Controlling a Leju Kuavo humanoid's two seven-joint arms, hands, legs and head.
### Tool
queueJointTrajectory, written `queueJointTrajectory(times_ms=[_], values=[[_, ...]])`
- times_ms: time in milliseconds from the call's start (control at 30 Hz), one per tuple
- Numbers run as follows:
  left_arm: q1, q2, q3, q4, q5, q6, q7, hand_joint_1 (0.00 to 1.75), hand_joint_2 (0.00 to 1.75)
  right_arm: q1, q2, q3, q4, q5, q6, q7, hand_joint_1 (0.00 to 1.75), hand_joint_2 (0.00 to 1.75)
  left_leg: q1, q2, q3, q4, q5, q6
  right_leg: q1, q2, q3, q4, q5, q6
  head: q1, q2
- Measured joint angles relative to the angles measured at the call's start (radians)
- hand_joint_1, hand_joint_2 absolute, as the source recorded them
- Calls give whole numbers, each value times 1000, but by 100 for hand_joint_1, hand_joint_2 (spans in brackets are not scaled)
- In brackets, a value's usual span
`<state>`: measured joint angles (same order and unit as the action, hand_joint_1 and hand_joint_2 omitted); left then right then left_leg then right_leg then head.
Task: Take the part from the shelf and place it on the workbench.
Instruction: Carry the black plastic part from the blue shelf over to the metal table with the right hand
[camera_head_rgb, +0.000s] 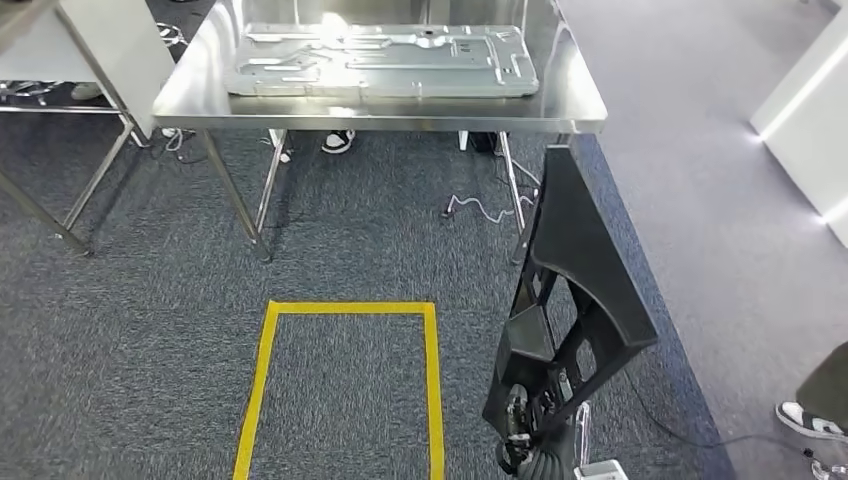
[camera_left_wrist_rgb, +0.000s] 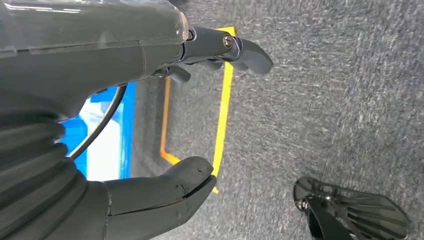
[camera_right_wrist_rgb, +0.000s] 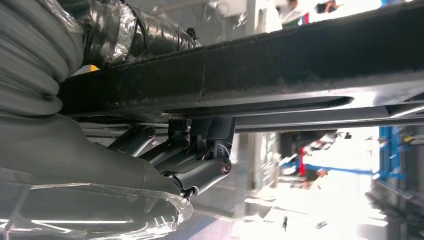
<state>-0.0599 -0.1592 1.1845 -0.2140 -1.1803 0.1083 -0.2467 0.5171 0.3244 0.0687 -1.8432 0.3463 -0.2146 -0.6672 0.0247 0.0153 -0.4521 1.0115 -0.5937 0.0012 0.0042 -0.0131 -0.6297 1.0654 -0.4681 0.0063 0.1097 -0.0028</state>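
Observation:
A long black plastic part (camera_head_rgb: 570, 300) with cut-outs stands upright at the lower right of the head view, held from below by my right hand (camera_head_rgb: 530, 430). In the right wrist view the right hand's fingers (camera_right_wrist_rgb: 200, 150) curl under the black part (camera_right_wrist_rgb: 280, 70), gripping it. Straight ahead stands the steel workbench (camera_head_rgb: 570, 100) with a large grey metal panel (camera_head_rgb: 380, 60) lying on it. My left hand (camera_left_wrist_rgb: 150, 125) hangs over the carpet, thumb and fingers apart, holding nothing. A robot's black foot appears in a corner of the left wrist view.
A yellow tape rectangle (camera_head_rgb: 345, 308) marks the grey carpet in front of the bench. A cable (camera_head_rgb: 480, 208) lies under the bench. A person's shoes (camera_head_rgb: 338, 140) show behind it, another shoe (camera_head_rgb: 810, 420) at far right. A second table frame (camera_head_rgb: 60, 110) stands at left.

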Motion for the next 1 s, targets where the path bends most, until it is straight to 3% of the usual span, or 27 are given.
queueJointTrajectory(times_ms=[67,100,133,200,233,267,300,367,400,433,500,567,633,667,733,800,833,867,933,967,1000], values=[[-5,0,0,0,0,2,1,0,175,1,-1,3,6,0,-12,2,175,175,0,1,29,-6,-11,-11,-6,6,34,-18,-19,-14,-1,0],[-8,0,0,0,1,2,2,0,175,1,-1,3,9,1,-16,3,175,175,0,0,29,17,-17,-13,-10,7,58,-31,-27,-21,-3,0],[-10,0,1,0,1,2,2,0,175,1,-1,4,11,2,-18,3,175,175,-1,-2,6,67,-27,-14,-13,7,84,-44,-36,-27,-3,0],[-8,0,1,0,1,1,2,0,175,-1,-1,5,16,3,-20,3,175,175,-2,-6,-103,216,-50,-16,-11,8,126,-57,-61,-35,-4,0],[-5,0,2,0,1,0,3,0,175,-1,-1,5,19,3,-22,4,175,175,-3,-6,-165,277,-47,-17,-11,12,146,-60,-77,-37,-4,0],[1,0,2,0,1,0,4,0,175,-1,-2,5,22,4,-25,6,175,175,-3,-6,-216,305,-22,-17,-10,17,168,-63,-94,-37,-4,0],[7,0,2,0,1,0,5,0,175,-1,-2,5,24,6,-28,9,175,175,-3,-7,-249,292,28,-16,-10,23,192,-66,-112,-37,-4,0],[16,2,3,0,2,0,7,0,175,-1,-3,5,29,10,-33,16,175,175,-8,-8,-268,187,161,-6,-10,32,247,-77,-152,-32,-4,0],[20,3,4,0,2,-1,7,0,175,-1,-4,6,33,12,-35,17,175,175,-13,-10,-265,147,205,1,-9,35,271,-85,-169,-27,-4,0],[21,4,5,0,2,-2,7,0,175,-2,-5,6,37,14,-36,18,175,175,-17,-10,-256,121,221,9,-9,36,292,-96,-182,-20,-4,0],[17,5,5,0,2,-2,7,0,175,-4,-8,9,42,15,-37,18,175,175,-24,-10,-221,96,180,23,-8,37,323,-115,-186,-4,-4,0],[8,4,5,0,2,-2,8,0,175,-7,-10,11,43,15,-39,19,175,175,-17,-15,-165,41,135,33,-5,34,305,-52,-138,6,-4,0],[6,2,5,0,2,-2,8,0,175,-10,-14,13,45,17,-42,18,175,175,-6,-20,-100,-12,116,39,-6,29,210,99,-82,16,-4,0],[7,2,5,0,2,-2,8,0,175,-11,-16,14,47,17,-44,20,175,175,-4,-20,-65,-37,107,40,-10,26,154,162,-84,20,-3,0],[10,2,5,0,2,-2,9,0,175,-11,-19,17,52,18,-52,24,175,175,0,-23,11,-83,85,36,-18,23,61,211,-153,30,-4,0],[15,2,6,0,2,-3,11,0,175,-11,-23,20,60,19,-60,31,175,175,6,-28,94,-124,56,28,-24,20,-3,173,-222,40,-4,0],[17,2,6,0,2,-3,12,0,175,-11,-24,20,64,20,-64,34,175,175,10,-29,135,-141,38,24,-27,18,-26,129,-213,44,-3,0],[18,2,6,0,1,-3,13,0,175,-11,-26,20,69,20,-68,36,175,175,13,-29,172,-154,19,19,-29,14,-43,69,-152,45,-3,0],[18,2,7,0,1,-3,14,0,175,-12,-29,21,83,21,-78,41,175,175,18,-30,238,-163,-24,5,-24,2,-59,-24,40,36,-3,0],[13,1,8,0,1,-3,14,0,175,-13,-31,23,89,22,-84,45,175,175,19,-30,261,-165,-44,-5,-19,-2,-61,-36,105,25,-3,0],[4,0,8,0,1,-2,14,0,175,-15,-32,25,90,22,-91,50,175,175,20,-32,275,-156,-54,-15,-12,-2,-59,-25,126,12,-4,0]])
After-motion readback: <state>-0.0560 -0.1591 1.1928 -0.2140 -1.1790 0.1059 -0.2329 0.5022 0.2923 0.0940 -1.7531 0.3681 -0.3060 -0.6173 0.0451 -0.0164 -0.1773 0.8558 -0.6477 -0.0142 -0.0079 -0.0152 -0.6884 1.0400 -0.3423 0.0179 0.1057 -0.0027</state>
